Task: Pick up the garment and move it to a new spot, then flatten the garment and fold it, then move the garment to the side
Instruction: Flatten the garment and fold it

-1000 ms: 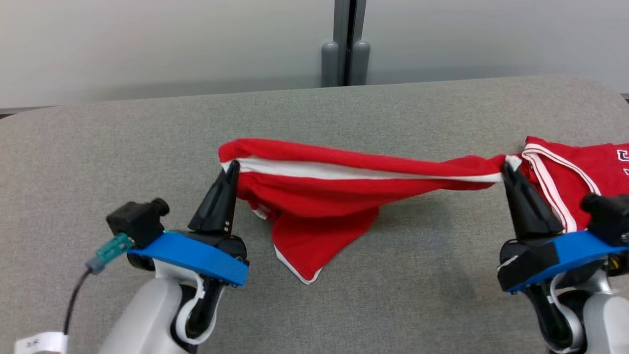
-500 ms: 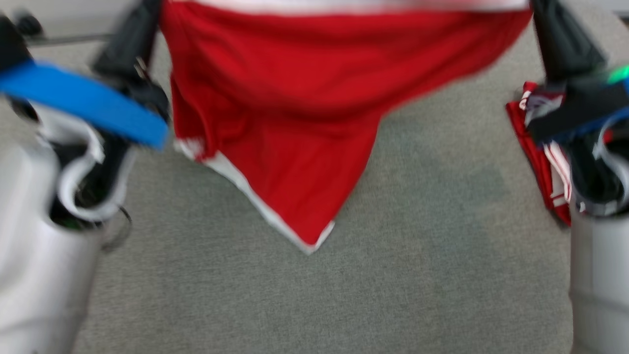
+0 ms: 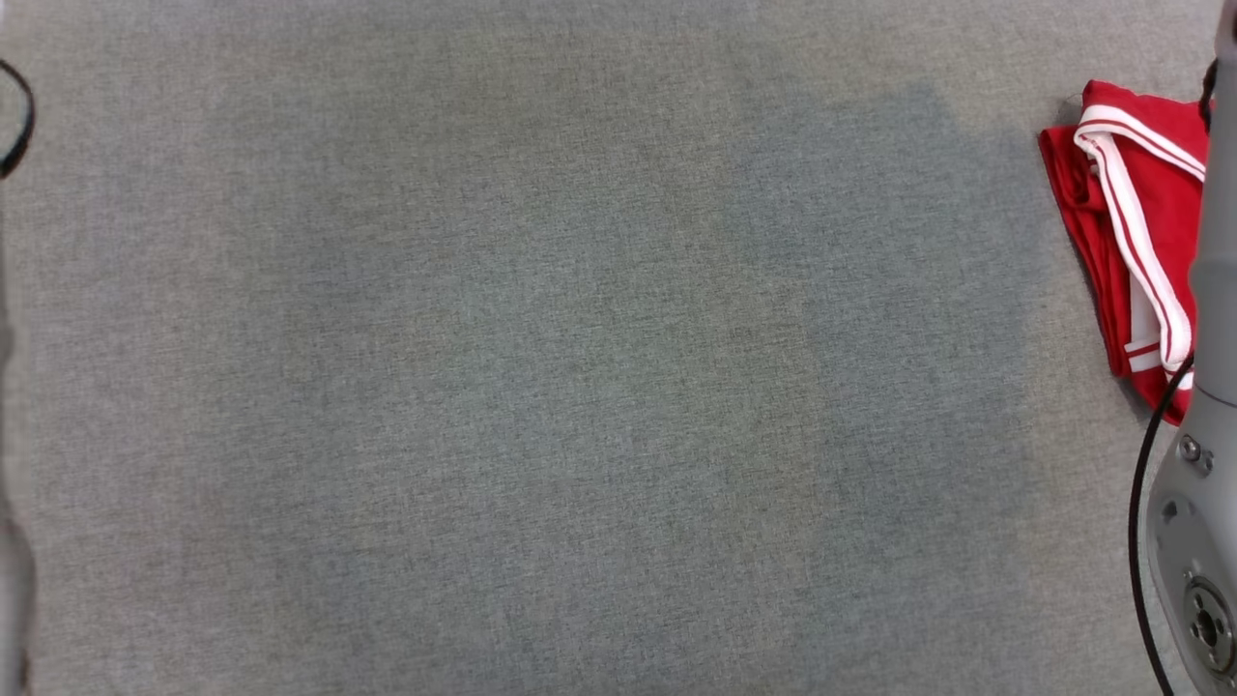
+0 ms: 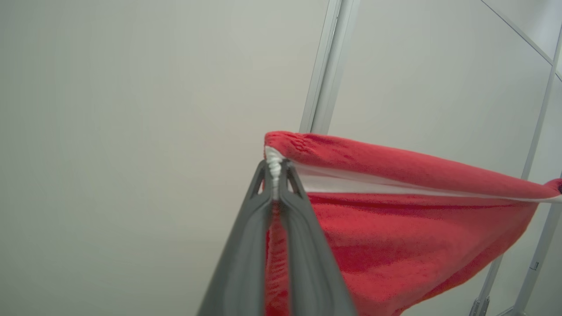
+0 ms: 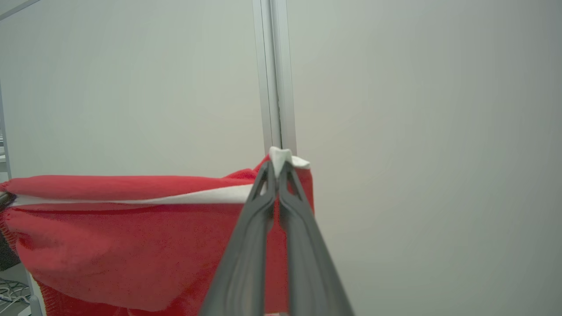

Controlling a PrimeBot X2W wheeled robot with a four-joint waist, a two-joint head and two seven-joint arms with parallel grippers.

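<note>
- My left gripper point(image 4: 275, 173) pointed at the pale wall point(image 4: 131, 109), pinched tight on the red garment point(image 4: 395, 237) by its white-trimmed corner
- My right gripper point(image 5: 277, 173) did likewise, clamped on the opposite corner
- The garment's long edge ran taut between both, its body hanging below

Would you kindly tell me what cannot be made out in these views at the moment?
- The held garment: lower part cut off by the bottom edge, both wrist views.
- The second red garment: head view, right side hidden behind the right arm.
- The height of the held garment's lower end above the table: cannot tell.
</note>
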